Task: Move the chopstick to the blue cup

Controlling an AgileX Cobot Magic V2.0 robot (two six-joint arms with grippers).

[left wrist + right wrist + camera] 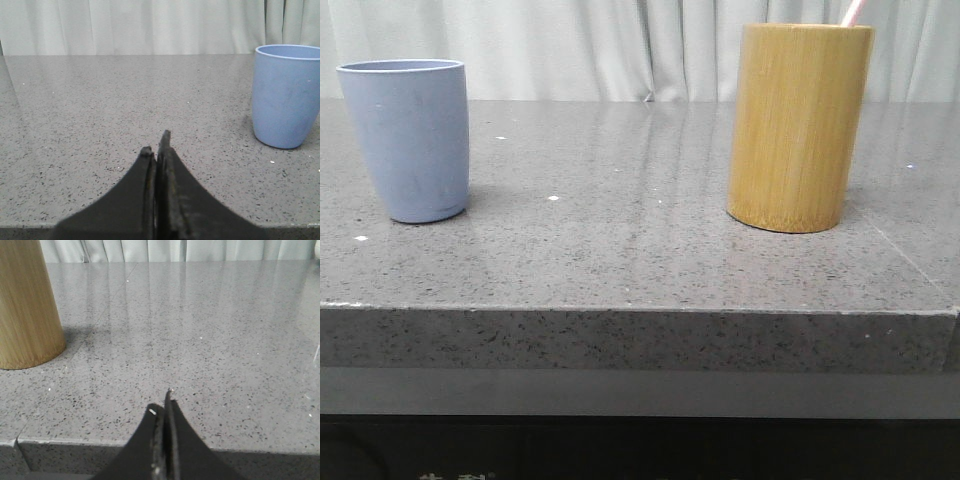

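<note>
The blue cup (410,138) stands upright on the left of the grey stone table; the left wrist view shows the blue cup (285,95) ahead and off to the side. A tall bamboo holder (798,127) stands on the right, and the pale pink tip of the chopstick (853,13) pokes out of its top. Its tan wall, the bamboo holder (25,305), appears in the right wrist view. My left gripper (156,142) is shut with nothing in it, low over the table near the front edge. My right gripper (162,401) is shut and empty too, at the front edge.
The speckled grey table (620,250) stretches between the two vessels with open room there. Its front edge (640,312) drops off toward me. A pale curtain (620,45) hangs behind the table.
</note>
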